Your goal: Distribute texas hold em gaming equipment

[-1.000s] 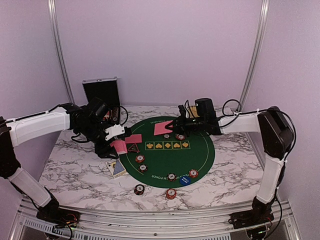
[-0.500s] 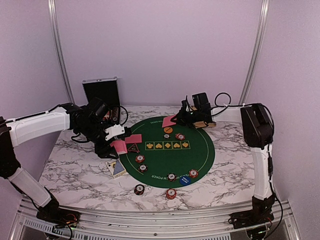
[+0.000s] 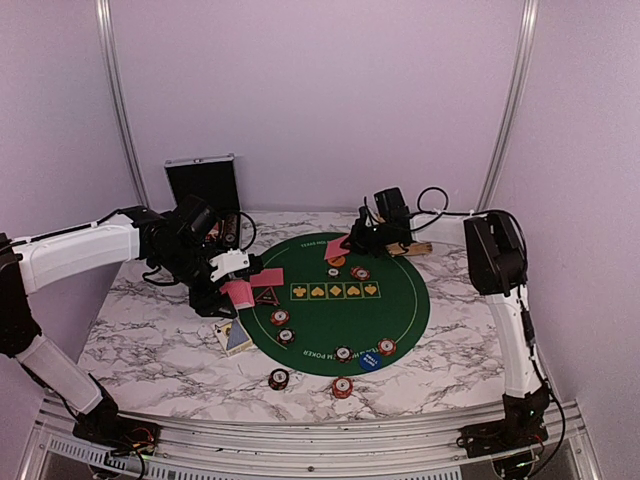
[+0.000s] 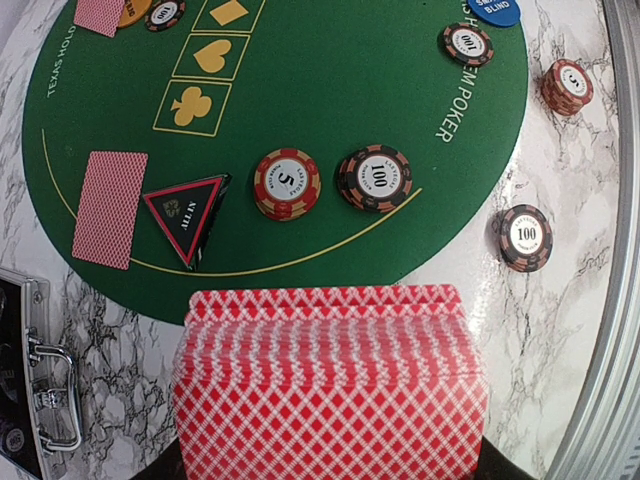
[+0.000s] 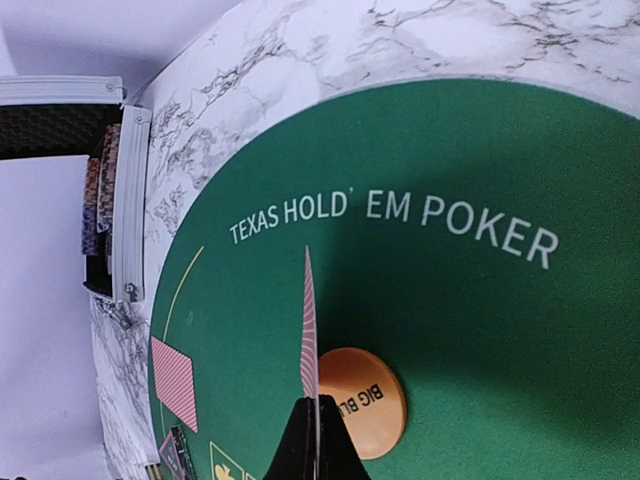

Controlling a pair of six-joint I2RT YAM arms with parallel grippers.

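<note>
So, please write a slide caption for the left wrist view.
Left gripper holds a red-backed deck near the green mat bearing chips, a black triangular marker and face-down cards.

blue disc (image 4: 497,10): cut by top edge | silver case (image 4: 20,400): cut by left edge (mostly)

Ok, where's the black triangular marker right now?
Left wrist view: the black triangular marker lies flat near the left edge of the green mat, between a lone face-down card and the red 5 chip.
</note>
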